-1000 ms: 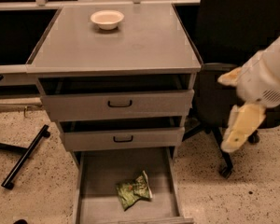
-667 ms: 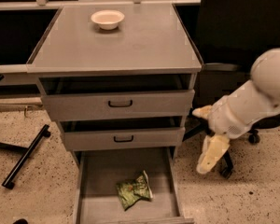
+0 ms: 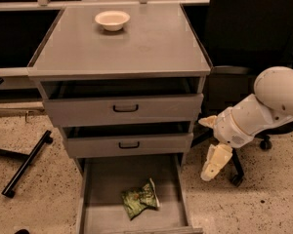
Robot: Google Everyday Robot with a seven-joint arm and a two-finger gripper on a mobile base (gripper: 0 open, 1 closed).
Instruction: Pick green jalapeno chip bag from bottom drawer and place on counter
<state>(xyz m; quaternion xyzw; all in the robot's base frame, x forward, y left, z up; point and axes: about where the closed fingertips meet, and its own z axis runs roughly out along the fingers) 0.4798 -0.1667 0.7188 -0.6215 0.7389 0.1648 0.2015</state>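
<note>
The green jalapeno chip bag (image 3: pixel 139 198) lies crumpled on the floor of the bottom drawer (image 3: pixel 97 194), which is pulled out toward me, and nothing touches it. The counter (image 3: pixel 151 43) is the flat grey top of the cabinet above. My gripper (image 3: pixel 213 161) hangs pointing down at the end of the white arm (image 3: pixel 263 106). It is to the right of the cabinet, beside the open bottom drawer and outside it, a little higher than the bag.
A cream bowl (image 3: pixel 112 19) stands at the back of the counter. Two shallower drawers with black handles (image 3: pixel 125 108) sit partly open above the bottom one. A black office chair base (image 3: pixel 244 155) is behind the gripper. A black bar (image 3: pixel 27 164) lies on the speckled floor at left.
The arm has swung left and down from the right edge of the view, bringing the gripper closer to the cabinet's right side. The bag and the drawers have not moved.
</note>
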